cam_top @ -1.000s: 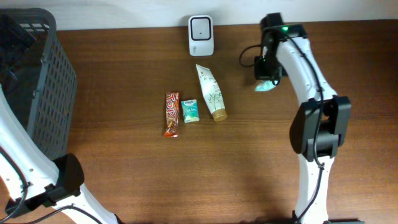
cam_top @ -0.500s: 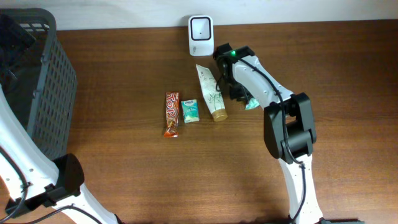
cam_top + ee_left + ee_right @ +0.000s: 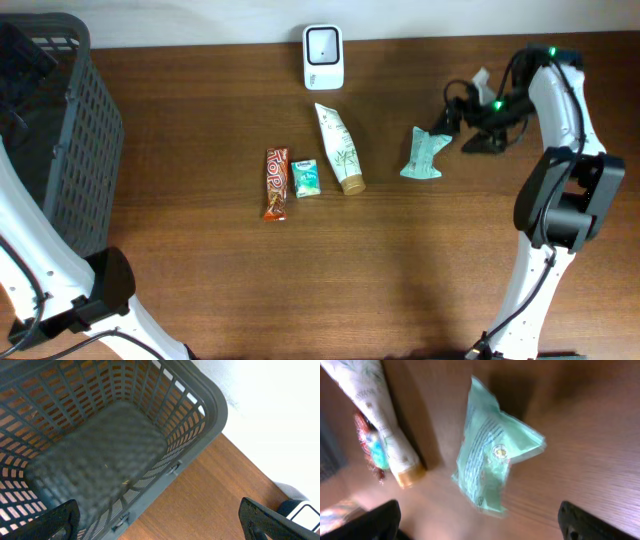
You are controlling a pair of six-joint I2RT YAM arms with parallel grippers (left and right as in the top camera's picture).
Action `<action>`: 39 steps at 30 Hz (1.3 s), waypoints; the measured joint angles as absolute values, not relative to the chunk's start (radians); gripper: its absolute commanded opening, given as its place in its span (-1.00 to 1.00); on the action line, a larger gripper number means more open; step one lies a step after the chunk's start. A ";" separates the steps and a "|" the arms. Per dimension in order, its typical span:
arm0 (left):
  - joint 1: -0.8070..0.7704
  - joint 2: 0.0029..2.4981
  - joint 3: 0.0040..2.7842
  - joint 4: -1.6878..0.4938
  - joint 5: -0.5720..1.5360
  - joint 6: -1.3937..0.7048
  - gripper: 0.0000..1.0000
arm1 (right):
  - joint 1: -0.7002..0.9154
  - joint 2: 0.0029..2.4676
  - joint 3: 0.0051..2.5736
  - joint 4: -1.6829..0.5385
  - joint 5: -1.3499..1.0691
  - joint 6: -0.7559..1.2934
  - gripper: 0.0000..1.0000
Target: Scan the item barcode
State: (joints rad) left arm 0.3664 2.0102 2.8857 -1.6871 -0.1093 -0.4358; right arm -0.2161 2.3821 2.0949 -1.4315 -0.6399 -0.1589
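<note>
Print on the green pouch (image 3: 492,455) is too blurred to read.

Crumpled mint-green packet (image 3: 423,155), lying flat

Dark brown wood-grain table (image 3: 200,290) fills nearly the whole overhead view. A plain white wall (image 3: 200,20) runs along its far edge. A dark grey lattice basket (image 3: 95,150) stands at the table's left end, close to the wall. Light is soft and even, with faint shadows and a mild sheen on the wood.
</note>
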 measured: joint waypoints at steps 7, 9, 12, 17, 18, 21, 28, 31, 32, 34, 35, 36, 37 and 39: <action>0.366 2.010 2.886 -1.687 -0.109 -0.436 0.98 | -0.229 2.385 1.815 -1.059 -0.884 -0.132 0.19; 0.366 2.010 2.886 -1.687 -0.110 -0.436 0.99 | -0.203 2.383 1.792 -0.981 -0.885 -0.085 -0.31; 0.366 2.010 2.886 -1.687 -0.110 -0.436 0.98 | -0.131 2.383 1.797 -0.965 -0.799 0.000 -0.80; 0.366 2.010 2.886 -1.687 -0.110 -0.436 0.98 | -0.049 2.388 2.074 -1.269 -0.371 0.070 -0.92; 0.366 2.010 2.886 -1.688 -0.110 -0.436 0.98 | -0.021 2.386 2.154 -1.307 -0.233 0.097 -0.92; 0.366 2.010 2.886 -1.687 -0.110 -0.436 0.98 | 0.111 2.380 2.253 -1.382 0.244 0.234 -0.92; 0.366 2.010 2.886 -1.688 -0.110 -0.436 0.98 | 0.307 2.394 1.984 -1.250 0.717 0.440 -0.49; 0.366 2.010 2.886 -1.687 -0.110 -0.436 0.98 | 0.333 2.402 1.945 -1.199 0.611 0.462 -0.16; 0.366 2.010 2.886 -1.687 -0.110 -0.436 0.98 | 0.350 2.403 1.945 -1.190 0.565 0.463 -0.14; 0.366 2.010 2.886 -1.687 -0.110 -0.436 0.98 | 0.393 2.403 1.966 -1.204 0.422 0.463 0.12; 0.366 2.010 2.886 -1.687 -0.110 -0.436 0.98 | 0.400 2.404 1.985 -1.216 0.389 0.454 0.24; 0.366 2.010 2.886 -1.688 -0.110 -0.436 0.98 | 0.401 2.410 2.075 -1.284 0.321 0.442 0.45; 0.366 2.010 2.886 -1.689 -0.109 -0.436 0.98 | 0.389 2.411 2.180 -1.347 0.274 0.410 0.70; 0.366 2.010 2.886 -1.688 -0.110 -0.436 0.98 | 0.338 2.407 2.415 -1.458 0.173 0.329 0.92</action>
State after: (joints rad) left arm 0.3664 2.0102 2.8857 -1.6882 -0.1097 -0.4358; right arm 0.3378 2.4073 2.4153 -1.4578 0.1730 0.3290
